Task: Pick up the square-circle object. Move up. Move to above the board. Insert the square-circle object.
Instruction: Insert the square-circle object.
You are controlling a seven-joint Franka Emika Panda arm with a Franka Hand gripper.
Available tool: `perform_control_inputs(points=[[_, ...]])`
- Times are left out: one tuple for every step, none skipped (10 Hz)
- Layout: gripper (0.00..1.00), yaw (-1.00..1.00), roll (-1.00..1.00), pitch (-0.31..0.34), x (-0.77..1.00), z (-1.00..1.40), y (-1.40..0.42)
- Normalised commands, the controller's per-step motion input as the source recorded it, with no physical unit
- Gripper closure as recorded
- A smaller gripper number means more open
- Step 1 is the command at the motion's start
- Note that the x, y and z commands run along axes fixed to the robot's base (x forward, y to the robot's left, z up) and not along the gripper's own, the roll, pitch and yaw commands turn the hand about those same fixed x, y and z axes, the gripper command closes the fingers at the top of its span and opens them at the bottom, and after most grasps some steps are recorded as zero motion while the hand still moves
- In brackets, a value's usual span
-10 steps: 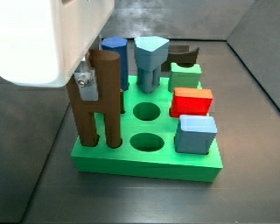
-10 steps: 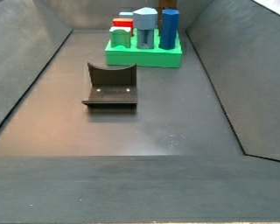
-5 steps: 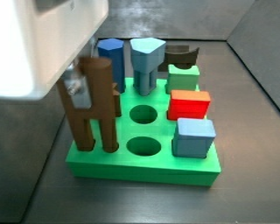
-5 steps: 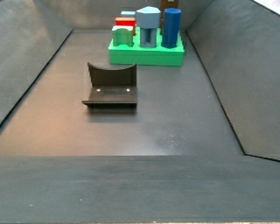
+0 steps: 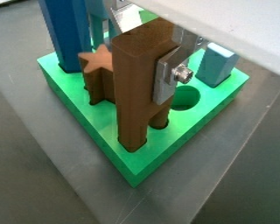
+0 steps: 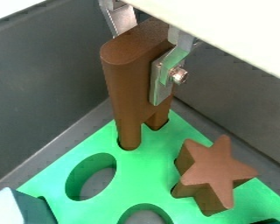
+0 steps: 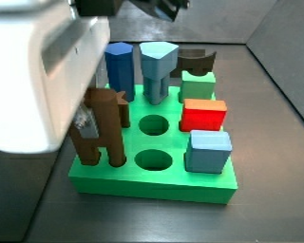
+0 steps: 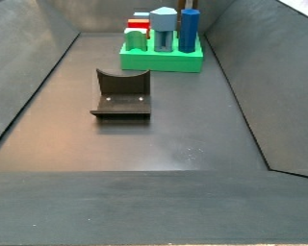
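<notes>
I am clenching my tool (image 6: 149,54) on the block (image 6: 136,87), holding it upright so its legs enter the board (image 6: 143,179).

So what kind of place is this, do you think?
Probably a robot test cell: dark enclosing walls, a fixture, and a gripper holding the square-circle object in the green board.

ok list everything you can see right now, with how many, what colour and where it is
board: one, bright green, on the dark floor.
square-circle object: one, dark brown, two legs in the board's holes, at a corner.
star peg: one, brown, in the board beside the square-circle object.
blue pegs: two tall, at the board's back.
red block: one, in the board.
light-blue block: one, at a front corner.
fixture: one, dark, on the floor apart from the board.
gripper: one, fingers against the square-circle object.
</notes>
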Motion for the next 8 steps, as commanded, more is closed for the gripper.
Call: perform_control_inputs(points=[[1.0, -0.16, 0.0, 0.047, 0.31, -0.52, 0.0], [1.0, -0.17, 0.0, 0.041, 0.33, -0.57, 0.0], [1.0, -0.15, 0.0, 0.0, 0.17, -0.69, 0.0], [1.0, -0.15, -0.11, -0.164, -0.05, -0.6, 0.0], [1.0, 0.0, -0.14, -0.286, -0.11, -0.36, 0.0], [1.0, 0.0, -0.12, -0.25, -0.1, -0.28, 0.0], [1.0, 0.0, -0.11, -0.141, 0.0, -0.21, 0.0], [1.0, 0.08, 0.06, -0.124, -0.06, -0.08, -0.16]])
